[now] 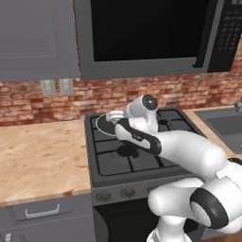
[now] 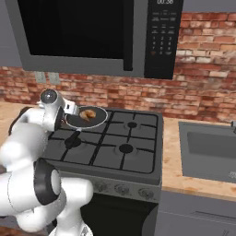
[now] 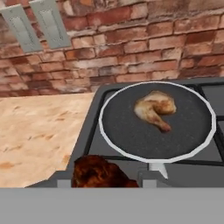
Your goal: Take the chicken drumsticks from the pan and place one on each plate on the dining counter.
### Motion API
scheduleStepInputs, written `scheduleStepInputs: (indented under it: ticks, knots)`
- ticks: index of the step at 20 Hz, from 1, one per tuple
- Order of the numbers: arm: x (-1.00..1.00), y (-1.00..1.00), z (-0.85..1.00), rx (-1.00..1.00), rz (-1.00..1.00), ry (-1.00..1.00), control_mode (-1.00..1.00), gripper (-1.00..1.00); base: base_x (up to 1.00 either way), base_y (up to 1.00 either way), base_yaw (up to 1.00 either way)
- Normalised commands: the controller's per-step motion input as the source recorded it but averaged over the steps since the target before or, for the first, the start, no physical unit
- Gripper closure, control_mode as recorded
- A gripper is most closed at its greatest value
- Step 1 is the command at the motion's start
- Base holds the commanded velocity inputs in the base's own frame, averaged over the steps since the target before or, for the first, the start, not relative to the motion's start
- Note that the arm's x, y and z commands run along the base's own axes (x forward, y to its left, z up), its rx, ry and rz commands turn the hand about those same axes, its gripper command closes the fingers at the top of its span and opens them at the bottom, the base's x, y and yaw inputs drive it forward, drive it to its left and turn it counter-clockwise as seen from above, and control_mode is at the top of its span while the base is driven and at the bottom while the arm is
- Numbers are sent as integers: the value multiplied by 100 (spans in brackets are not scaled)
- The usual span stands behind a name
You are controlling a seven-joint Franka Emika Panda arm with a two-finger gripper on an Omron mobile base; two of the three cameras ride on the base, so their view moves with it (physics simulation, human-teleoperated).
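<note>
The dark round pan (image 3: 131, 135) with its silvery rim sits on the stove's back left burner, also seen from the right base (image 2: 76, 121). One golden chicken drumstick (image 3: 154, 109) lies inside it, toward the far side (image 2: 87, 113). A second, darker chicken drumstick (image 3: 98, 173) hangs close to the hand camera, just outside the pan's near rim, above the stove's edge. My gripper (image 3: 103, 180) is shut on it, and the fingertips show on either side of the meat. From the left base the hand (image 1: 115, 116) hovers over the pan (image 1: 100, 126). The plates and the dining counter are out of view.
The black gas stove (image 2: 115, 147) has grates around the pan. A wood-look worktop (image 1: 42, 156) lies to its left and a sink (image 2: 207, 150) to its right. A microwave (image 2: 92, 37) hangs low above the stove against the brick wall.
</note>
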Motion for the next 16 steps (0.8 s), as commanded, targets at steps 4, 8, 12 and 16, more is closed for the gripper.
scheduleStepInputs:
  ticks: [4, 8, 12, 16]
  knots:
    - [-98, -32, 30, -1, 14, -1, -100, 100, 0, 0, 0]
    - [-97, -32, 23, -3, 8, 0, -100, 100, 0, 0, 0]
    - [-64, -25, 39, -1, 8, 31, -100, 100, 0, 0, 0]
    - [-56, -22, 40, -5, 6, 34, -100, 100, 0, 0, 0]
